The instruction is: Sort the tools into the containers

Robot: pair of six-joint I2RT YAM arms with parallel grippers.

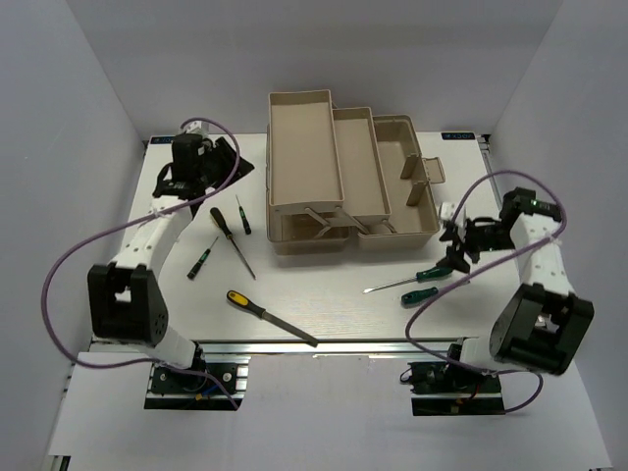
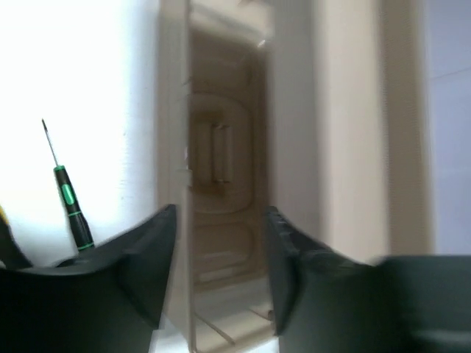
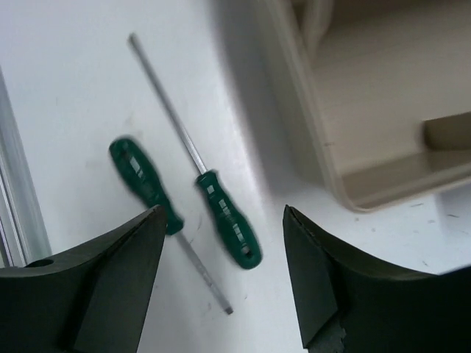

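Hovering over two green-handled screwdrivers [image 3: 228, 220] lying side by side on the table [image 1: 334, 314] just beside the toolbox [image 1: 407, 237], the right tool [image 1: 456, 253] is spread apart and empty. The left tool [image 2: 219, 220], also apart, faces the toolbox. The screwdrivers look light and stiff, with thin slippery shafts; I'd pinch across the chunky handle.

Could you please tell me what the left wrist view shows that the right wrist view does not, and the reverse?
Only the left wrist view: one slim screwdriver with a green-and-black handle, lying beside the beige plastic toolbox. Only the right wrist view: two green-handled screwdrivers side by side, tips pointing opposite ways. Both: the white table, part of that toolbox, and open dark fingers, the left fingers and the right fingers, holding nothing.
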